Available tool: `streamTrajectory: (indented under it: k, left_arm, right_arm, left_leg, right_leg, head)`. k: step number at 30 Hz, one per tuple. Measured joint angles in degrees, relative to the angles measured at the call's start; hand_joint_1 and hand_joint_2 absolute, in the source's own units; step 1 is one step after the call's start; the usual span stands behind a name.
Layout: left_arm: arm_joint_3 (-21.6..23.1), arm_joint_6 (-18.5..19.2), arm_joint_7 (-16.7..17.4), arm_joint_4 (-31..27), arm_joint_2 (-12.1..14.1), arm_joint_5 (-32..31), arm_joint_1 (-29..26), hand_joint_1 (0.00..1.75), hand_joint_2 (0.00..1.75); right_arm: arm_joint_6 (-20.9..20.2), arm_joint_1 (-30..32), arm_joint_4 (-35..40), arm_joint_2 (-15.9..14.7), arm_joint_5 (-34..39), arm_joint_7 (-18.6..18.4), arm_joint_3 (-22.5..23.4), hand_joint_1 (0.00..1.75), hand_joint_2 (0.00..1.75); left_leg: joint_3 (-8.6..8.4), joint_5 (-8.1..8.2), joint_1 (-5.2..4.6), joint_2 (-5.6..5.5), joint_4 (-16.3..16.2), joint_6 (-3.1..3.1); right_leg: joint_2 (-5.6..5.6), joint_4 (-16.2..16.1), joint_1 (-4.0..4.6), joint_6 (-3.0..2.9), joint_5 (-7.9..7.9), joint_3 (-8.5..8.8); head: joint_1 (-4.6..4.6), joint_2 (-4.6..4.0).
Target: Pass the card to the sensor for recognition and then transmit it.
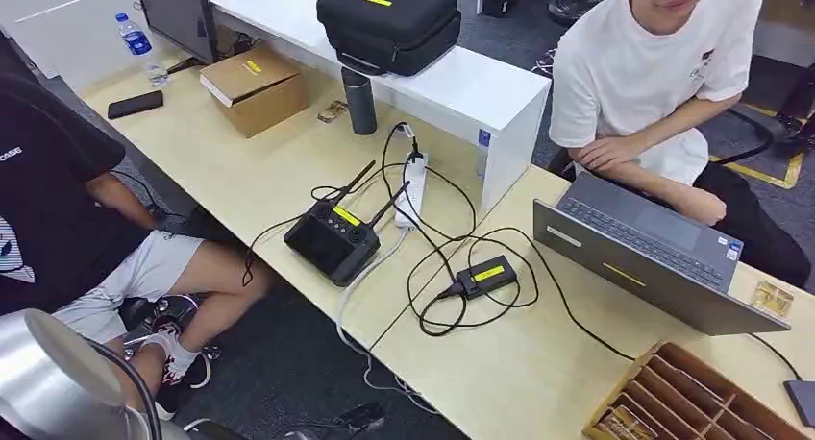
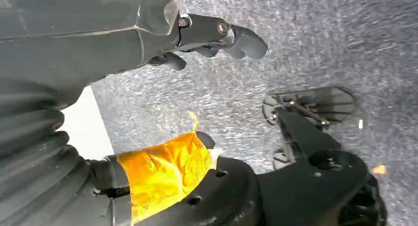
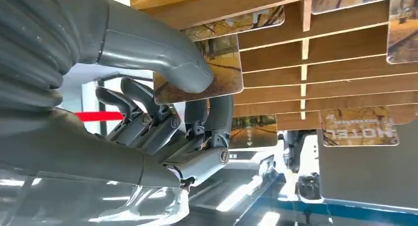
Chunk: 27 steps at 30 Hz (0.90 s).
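Right wrist view shows the right hand (image 3: 182, 122) pinching a hotel key card (image 3: 207, 73) between its thick grey thumb and darker fingers; the card, printed with an autumn tree scene, sits right at the slats of the wooden card organizer (image 3: 315, 63). More cards of the same print stand in neighbouring slots, one reading HOTEL (image 3: 360, 127).

From the head view, the wooden organizer (image 1: 702, 387) sits at the near right corner of the pale desk (image 1: 538, 363), with cards in its front compartment. Just beyond it lies an open grey laptop (image 1: 654, 257), and a seated person in a white T-shirt (image 1: 663, 65) rests both forearms behind it. Left of the laptop sits a small black power adapter (image 1: 485, 277) with a yellow label, ringed by loose black cable. Further left lies a black handheld controller (image 1: 332, 238) with antennas.

Left wrist view shows the left hand (image 2: 212, 38) over grey carpet, fingers loosely curled and holding nothing.
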<state>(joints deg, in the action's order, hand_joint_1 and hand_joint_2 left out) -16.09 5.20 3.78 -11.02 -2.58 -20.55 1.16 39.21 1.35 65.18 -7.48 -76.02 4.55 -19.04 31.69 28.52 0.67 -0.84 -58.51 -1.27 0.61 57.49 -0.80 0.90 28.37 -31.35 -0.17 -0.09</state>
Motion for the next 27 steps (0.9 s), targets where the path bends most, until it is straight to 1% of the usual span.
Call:
streamTrajectory:
  k: [7,13,17,20,25,27]
  left_arm:
    - [0.0,0.1,0.5,0.0,0.0,-0.9,0.0,0.00,1.75]
    - [0.0,0.7,0.9,0.0,0.0,-1.9,0.0,0.00,1.75]
    - [0.0,0.9,1.0,0.0,0.1,-2.6,0.0,0.00,1.75]
    - [0.0,1.1,1.0,0.0,0.1,-3.0,0.0,0.00,1.75]
    - [0.0,1.5,1.0,0.0,0.2,-3.8,0.0,0.00,1.75]
    - [0.0,1.6,1.0,0.0,0.2,-4.1,0.1,0.00,1.75]
  right_arm:
    - [0.0,-0.1,2.3,0.0,0.9,2.0,0.5,1.75,1.75]
    - [0.0,-2.0,4.7,0.0,2.2,3.8,1.6,1.75,1.75]
    - [0.0,-4.2,6.1,-0.4,3.5,3.2,1.7,1.75,1.75]
    - [0.0,-6.3,7.1,-1.2,4.7,2.6,1.5,1.75,1.75]
    - [-0.4,-10.5,10.1,-3.7,7.4,1.1,0.6,1.75,1.75]
    - [-1.2,-12.9,11.7,-4.8,8.6,0.6,0.0,1.75,1.75]
  left_leg:
    - [0.02,0.00,0.00,0.00,0.0,0.00]
    - [0.02,-0.01,0.00,0.00,0.0,0.01]
    - [0.00,-0.02,-0.01,0.01,0.0,0.01]
    - [0.01,-0.02,-0.01,0.01,0.0,0.01]
    - [0.02,-0.02,-0.02,0.02,0.0,0.01]
    - [0.02,-0.02,-0.02,0.02,-0.1,0.01]
  right_leg:
    - [0.00,0.0,0.00,0.00,0.00,0.00]
    - [0.00,0.0,-0.01,-0.01,-0.01,0.00]
    - [0.01,0.0,-0.01,-0.02,-0.02,0.00]
    - [0.01,0.0,-0.01,-0.02,-0.04,0.00]
    - [0.02,0.0,-0.03,-0.02,-0.05,0.00]
    - [0.02,0.0,-0.03,-0.02,-0.06,0.00]
  head:
    - [0.02,0.00]
    - [0.00,0.00]
    - [0.02,0.00]
    - [0.00,0.00]
    - [0.00,0.00]
    - [0.00,0.00]
